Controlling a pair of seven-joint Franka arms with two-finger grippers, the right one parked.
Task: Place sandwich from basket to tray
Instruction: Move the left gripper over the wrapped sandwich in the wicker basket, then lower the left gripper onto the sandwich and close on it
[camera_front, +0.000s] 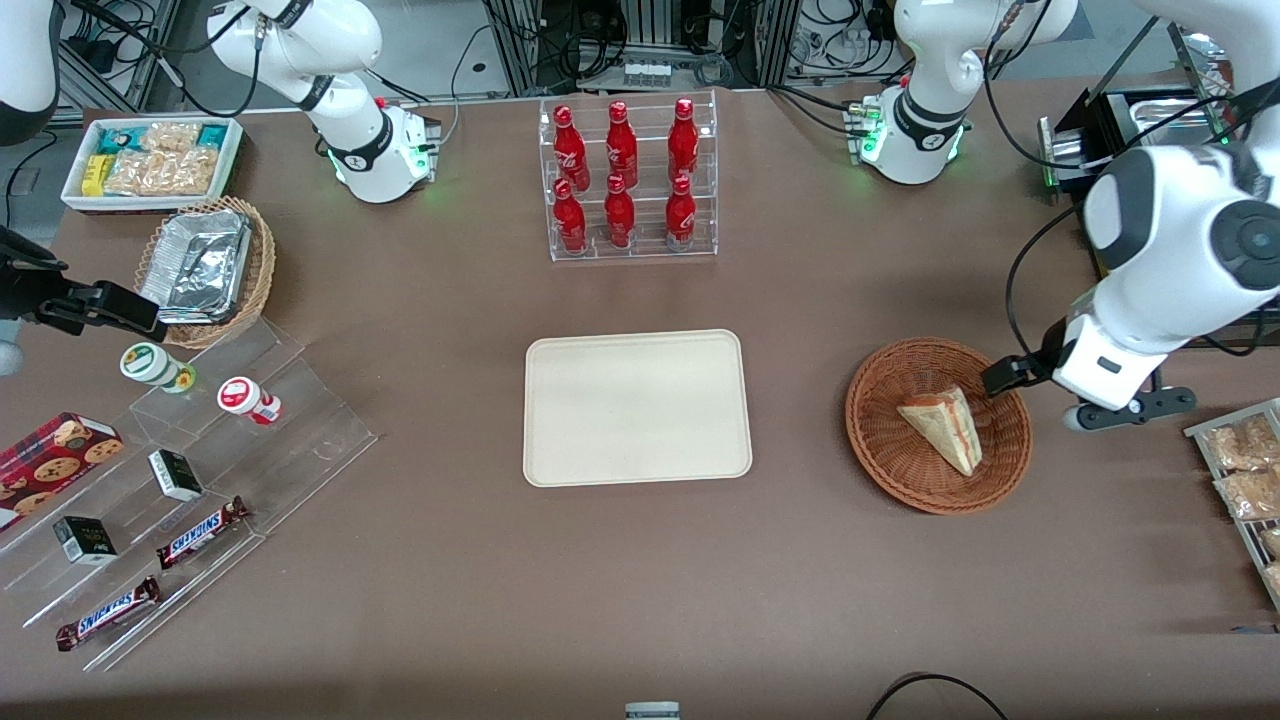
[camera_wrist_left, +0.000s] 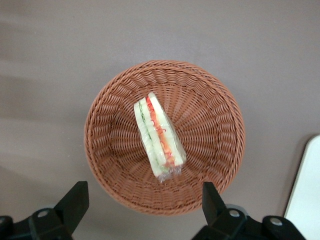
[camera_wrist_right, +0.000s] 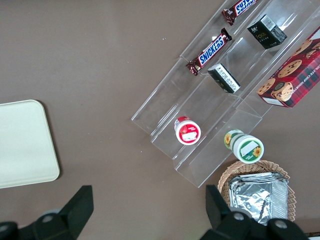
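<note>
Sandwich (camera_wrist_left: 159, 139) lying in basket (camera_wrist_left: 165, 137), cut edge with red and green filling facing up toward wrist camera, clear wrap on. Gripper (camera_wrist_left: 142, 200) hovering above basket rim, fingers (camera_wrist_left: 75, 202) spread wide, holding nothing, not touching sandwich. Basket toward working arm's end of table (camera_front: 420, 600), well apart from tray (camera_front: 637, 407). Tray bare, sitting nearer front camera than rack of red bottles (camera_front: 627, 178).
</note>
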